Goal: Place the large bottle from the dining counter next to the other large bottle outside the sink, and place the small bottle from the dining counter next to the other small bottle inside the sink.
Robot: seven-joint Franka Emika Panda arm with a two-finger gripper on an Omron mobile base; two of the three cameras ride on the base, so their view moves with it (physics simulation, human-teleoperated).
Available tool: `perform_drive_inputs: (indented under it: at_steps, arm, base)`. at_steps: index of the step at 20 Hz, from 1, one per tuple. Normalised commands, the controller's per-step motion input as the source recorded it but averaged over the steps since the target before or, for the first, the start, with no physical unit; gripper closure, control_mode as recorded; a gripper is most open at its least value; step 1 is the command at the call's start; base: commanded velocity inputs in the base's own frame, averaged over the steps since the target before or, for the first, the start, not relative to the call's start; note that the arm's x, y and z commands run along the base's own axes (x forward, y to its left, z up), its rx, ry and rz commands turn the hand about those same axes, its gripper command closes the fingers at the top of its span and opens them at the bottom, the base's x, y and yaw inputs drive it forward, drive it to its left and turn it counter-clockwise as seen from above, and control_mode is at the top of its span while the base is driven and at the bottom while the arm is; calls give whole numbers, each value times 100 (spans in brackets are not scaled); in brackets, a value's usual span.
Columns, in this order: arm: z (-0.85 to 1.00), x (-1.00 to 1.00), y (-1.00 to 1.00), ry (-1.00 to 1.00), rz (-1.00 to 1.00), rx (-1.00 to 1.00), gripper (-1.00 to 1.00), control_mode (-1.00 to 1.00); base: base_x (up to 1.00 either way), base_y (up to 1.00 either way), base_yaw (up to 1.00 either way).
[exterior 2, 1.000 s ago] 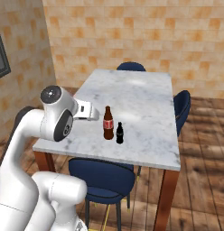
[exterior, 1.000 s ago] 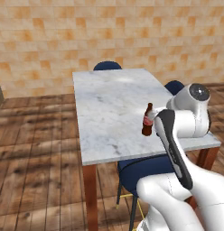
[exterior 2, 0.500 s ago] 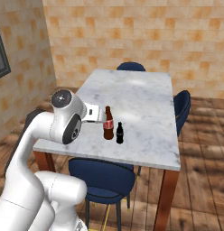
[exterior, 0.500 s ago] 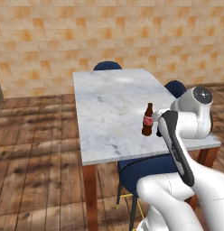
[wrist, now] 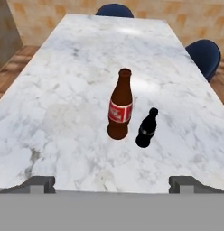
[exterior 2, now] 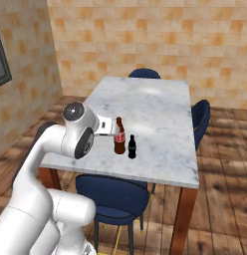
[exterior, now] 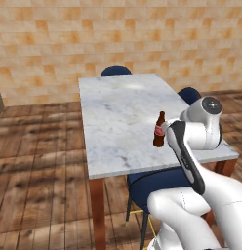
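Observation:
The large bottle (wrist: pixel 120 110), brown with a red label, stands upright on the dining counter (wrist: pixel 64 90) near its front edge. The small bottle (wrist: pixel 147 128), all black, stands just to its right, close but apart. My gripper (wrist: pixel 112 185) is open wide, level with the counter edge, short of both bottles, with nothing between its fingers. From the right base, the gripper (exterior 2: pixel 109 128) sits just left of the large bottle (exterior 2: pixel 119 137) and the small bottle (exterior 2: pixel 131 147). From the left base, the large bottle (exterior: pixel 159 131) peeks out beside my forearm. The sink and the other bottles are out of view.
Blue chairs stand around the counter: one tucked under the near edge (exterior 2: pixel 110 196), one at the far end (exterior 2: pixel 144 73), one on the right side (exterior 2: pixel 201 114). A brick-patterned wall (exterior: pixel 118 34) runs behind. The floor is wooden.
My arm has swung the hand closer to the large bottle, from its left in the right base view. The jaws have stayed open and both bottles have stayed put.

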Motion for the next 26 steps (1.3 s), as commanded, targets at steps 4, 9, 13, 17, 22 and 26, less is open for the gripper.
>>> perform_drive_inputs:
  at_steps: [4,9,13,17,22,26]
  arm:
    - [-6,23,-2,0,0,0,-100,-100]
    - [0,20,-5,0,0,0,-100,-100]
    - [-3,27,-4,0,0,0,-100,-100]
    - [-10,24,0,0,0,0,-100,-100]
    - [-17,26,-1,0,0,0,-100,-100]
    - [-16,29,-4,0,0,0,-100,-100]
  base:
    - [0,0,0]
    - [0,0,0]
    - [0,0,0]
    - [0,0,0]
    - [0,0,0]
    - [0,0,0]
